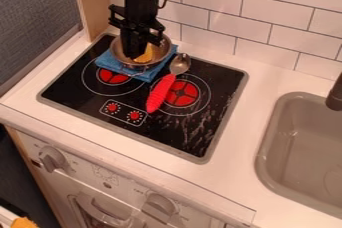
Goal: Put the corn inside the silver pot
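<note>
The black gripper (135,51) hangs straight down with its lower end inside the silver pot (162,52), toward the pot's left half. A yellow-orange piece that looks like the corn (144,56) lies in the pot, right beside the gripper's lower end and partly hidden by it. Whether the gripper holds this piece, I cannot tell. Under the pot is a folded blue cloth (107,62), at the back left of the stove.
A spoon with a red handle (161,93) lies across the black stovetop (80,103), just right of the pot. The grey sink (304,144) and dark faucet (336,94) are at the right. Behind the counter stands a white tiled wall (257,9).
</note>
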Controlling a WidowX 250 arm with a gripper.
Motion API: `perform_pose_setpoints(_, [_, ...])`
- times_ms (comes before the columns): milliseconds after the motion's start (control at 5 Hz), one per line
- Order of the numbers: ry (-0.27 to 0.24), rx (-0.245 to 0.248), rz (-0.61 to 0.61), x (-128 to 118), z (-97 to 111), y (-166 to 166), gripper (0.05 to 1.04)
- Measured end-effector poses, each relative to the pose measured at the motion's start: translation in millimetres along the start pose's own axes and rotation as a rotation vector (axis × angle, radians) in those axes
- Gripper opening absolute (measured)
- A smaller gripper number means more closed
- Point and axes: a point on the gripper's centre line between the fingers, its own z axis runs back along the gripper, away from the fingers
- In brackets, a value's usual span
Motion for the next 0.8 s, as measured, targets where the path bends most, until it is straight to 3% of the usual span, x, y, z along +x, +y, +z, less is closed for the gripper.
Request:
perform_pose_setpoints(400, [-0.068,0.032,0.008,-10,33,1,0.816])
perform_pose_setpoints(600, [-0.064,0.034,0.000,-12,35,2,1.009])
perform_pose_setpoints(800, [-0.074,0.064,0.034,-10,44,15,1.008])
